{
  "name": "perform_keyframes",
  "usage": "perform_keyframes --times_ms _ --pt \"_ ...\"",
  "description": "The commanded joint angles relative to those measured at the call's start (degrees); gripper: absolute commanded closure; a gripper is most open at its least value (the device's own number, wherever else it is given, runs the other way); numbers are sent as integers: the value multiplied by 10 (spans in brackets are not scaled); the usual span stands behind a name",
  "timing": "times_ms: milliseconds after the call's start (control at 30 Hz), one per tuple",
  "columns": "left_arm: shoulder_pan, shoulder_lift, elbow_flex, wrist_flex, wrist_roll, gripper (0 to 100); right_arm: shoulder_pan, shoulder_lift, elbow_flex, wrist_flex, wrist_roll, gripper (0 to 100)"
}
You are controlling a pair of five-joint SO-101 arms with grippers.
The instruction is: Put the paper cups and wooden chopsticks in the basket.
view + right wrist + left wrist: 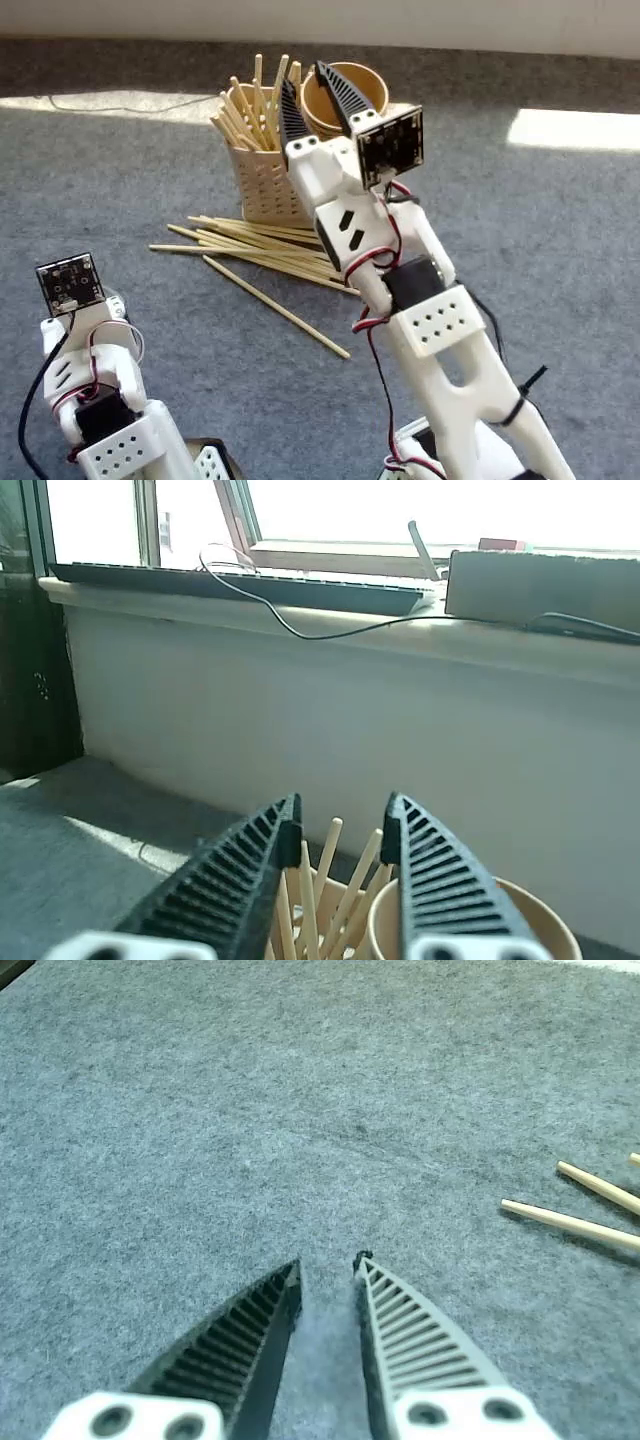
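Chopsticks of thin pale wood [260,255], likely light, stiff and apt to roll, lie loose on the grey carpet [120,200] beside the beige slotted basket [265,185], probably best pinched mid-length; left fingers [255,1330] and right fingers [293,115] stand parted, empty.

Loose chopsticks [262,252] lie on grey carpet [120,190] before the basket [266,188].
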Motion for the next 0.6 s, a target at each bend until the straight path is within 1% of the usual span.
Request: perform_keyframes --times_ms 0,67,167,400,500,567 --pt "9 0 11 -3 -5 905 -17 -65 0 135 -2 858" --pt "9 0 11 -3 -5 905 -34 -81 12 192 -2 858" --pt "9 0 11 -3 -5 905 -58 -89 51 230 -2 858" --pt "9 0 11 -3 -5 905 -113 -88 163 231 -1 860" --pt "9 0 11 -3 -5 905 -156 -83 201 226 -1 860" --pt "9 0 11 -3 -5 905 -185 -59 218 202 -1 860"
